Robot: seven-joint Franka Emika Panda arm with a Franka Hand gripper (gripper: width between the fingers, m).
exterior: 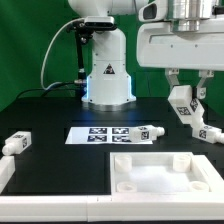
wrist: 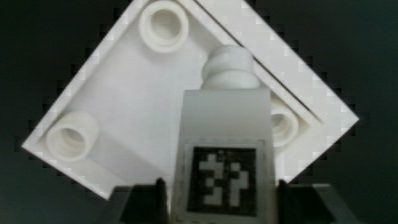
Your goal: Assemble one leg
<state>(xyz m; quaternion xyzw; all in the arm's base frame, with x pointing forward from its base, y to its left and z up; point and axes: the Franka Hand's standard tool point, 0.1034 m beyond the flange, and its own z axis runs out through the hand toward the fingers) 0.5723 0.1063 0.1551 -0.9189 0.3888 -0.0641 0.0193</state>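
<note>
The black counter [exterior: 55, 175] has open room in its middle and toward the exterior view's left. The square white panel [exterior: 150, 158] sits at the near edge on the exterior view's right. The marker board [exterior: 100, 133] lies just behind the panel. Above the panel's far rim hangs the claw [exterior: 186, 93] [wrist: 221, 196], clamped on the leg [exterior: 185, 108] [wrist: 222, 120], which is tilted and clear of the counter. In the wrist view its screw end points at the panel [wrist: 125, 90]. The far loose leg [exterior: 17, 142] lies well off at the exterior view's left, and the near loose leg [exterior: 210, 132] lies just below the claw.
</note>
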